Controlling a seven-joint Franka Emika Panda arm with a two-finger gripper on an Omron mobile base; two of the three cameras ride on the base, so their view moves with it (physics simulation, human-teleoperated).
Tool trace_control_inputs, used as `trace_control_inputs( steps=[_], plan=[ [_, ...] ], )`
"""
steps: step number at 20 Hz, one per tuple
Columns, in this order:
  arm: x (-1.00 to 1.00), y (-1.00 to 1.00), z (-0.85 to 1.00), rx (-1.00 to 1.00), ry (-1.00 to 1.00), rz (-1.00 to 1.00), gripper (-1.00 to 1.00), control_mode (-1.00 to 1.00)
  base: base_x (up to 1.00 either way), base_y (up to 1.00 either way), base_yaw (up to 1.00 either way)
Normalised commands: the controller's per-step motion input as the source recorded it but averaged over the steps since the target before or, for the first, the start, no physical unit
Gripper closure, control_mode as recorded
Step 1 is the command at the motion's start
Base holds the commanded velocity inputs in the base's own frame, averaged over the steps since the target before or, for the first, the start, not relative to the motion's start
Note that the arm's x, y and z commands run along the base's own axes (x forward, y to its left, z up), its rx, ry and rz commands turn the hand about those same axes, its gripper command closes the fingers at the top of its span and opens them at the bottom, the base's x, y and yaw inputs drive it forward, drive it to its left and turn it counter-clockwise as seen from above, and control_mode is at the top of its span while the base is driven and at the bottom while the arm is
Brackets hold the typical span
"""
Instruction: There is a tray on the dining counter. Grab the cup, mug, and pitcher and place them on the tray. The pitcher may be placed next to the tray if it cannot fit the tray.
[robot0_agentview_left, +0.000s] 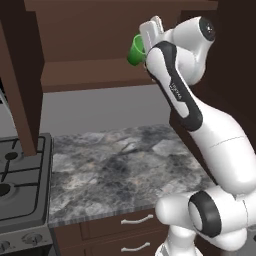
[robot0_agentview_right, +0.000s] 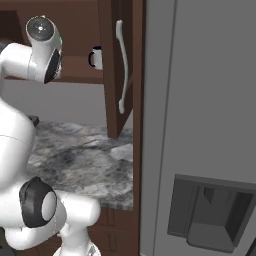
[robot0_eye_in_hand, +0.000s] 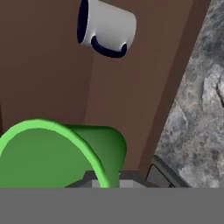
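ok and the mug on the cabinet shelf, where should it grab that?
Probably the rim wall opposite the handle. The mug stands upright on the cabinet shelf with its handle sticking out sideways, so a pinch across the body would likely foul on it. Come in level through the open cabinet front. The gripper is shut on the cup, so that goes first.

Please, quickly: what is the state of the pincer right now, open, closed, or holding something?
Pincer: closed on the rim of the green cup, holding it up at the cabinet shelf.
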Motion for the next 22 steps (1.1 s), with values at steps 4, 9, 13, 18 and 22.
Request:
trace_control_inputs(
  steps=[4,9,13,18,22],
  plan=[
    [-0.95,-0.2,0.27,0.11,0.24,-0.1,1.0,-1.0,0.0,0.0,0.0],
    [-1.0,-0.04,-0.11,0.06,0.43,-0.07,1.0,-1.0,0.0,0.0,0.0],
    [-1.0,-0.15,-0.34,0.0,0.24,-0.01,1.0,-1.0,0.0,0.0,0.0],
    [-0.99,-0.15,-0.31,0.0,0.05,0.02,1.0,-1.0,0.0,0.0,0.0],
    [-0.82,-0.03,-0.28,-0.05,0.0,0.17,1.0,-1.0,0.0,0.0,0.0]
  ],
)
